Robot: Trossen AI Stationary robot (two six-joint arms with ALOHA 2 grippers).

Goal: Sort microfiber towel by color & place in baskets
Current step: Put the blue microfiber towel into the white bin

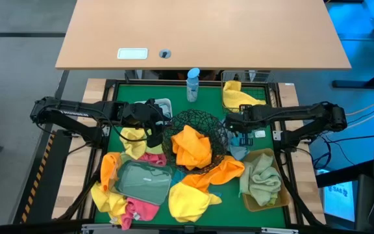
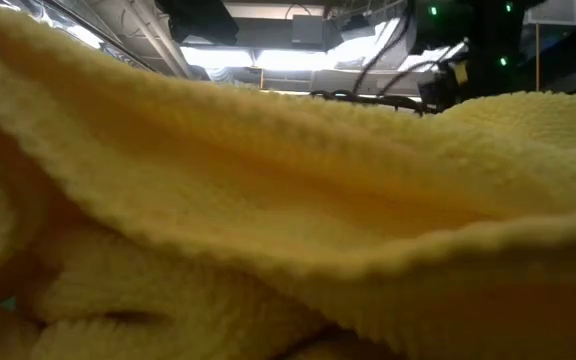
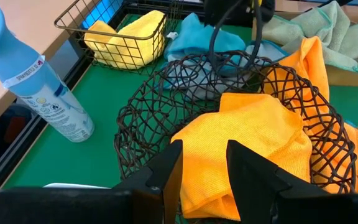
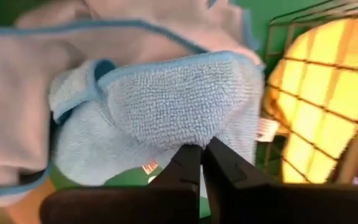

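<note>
My right gripper (image 4: pixel 201 155) is shut on a light blue towel (image 4: pixel 166 106), between the round black wire-mesh bowl (image 1: pixel 197 120) and the tan bin (image 1: pixel 265 205), which holds a green towel (image 1: pixel 260 179). An orange towel (image 3: pixel 247 137) lies in the bowl. My left gripper (image 3: pixel 204 165) stands open at the bowl's left rim, just over the orange towel, with nothing between its fingers. A yellow towel lies in the square wire basket (image 3: pixel 82 18) at the far side. The clear tray (image 1: pixel 141 182) rests on yellow and pink towels at the near left. My right gripper pinches a raised, bunched part of the light blue towel (image 4: pixel 194 134) between its two fingers. The fingers come from above, pointing steeply down. The rest of the towel spreads in folds beneath the fingers. Whether it is clear of the table I cannot tell.
A blue-capped bottle (image 1: pixel 193 84) stands at the far edge, next to the white tub (image 1: pixel 164 104). Orange and yellow towels (image 1: pixel 200 188) lie loose at the near middle. A yellow towel (image 2: pixel 268 200) blocks the low view.
</note>
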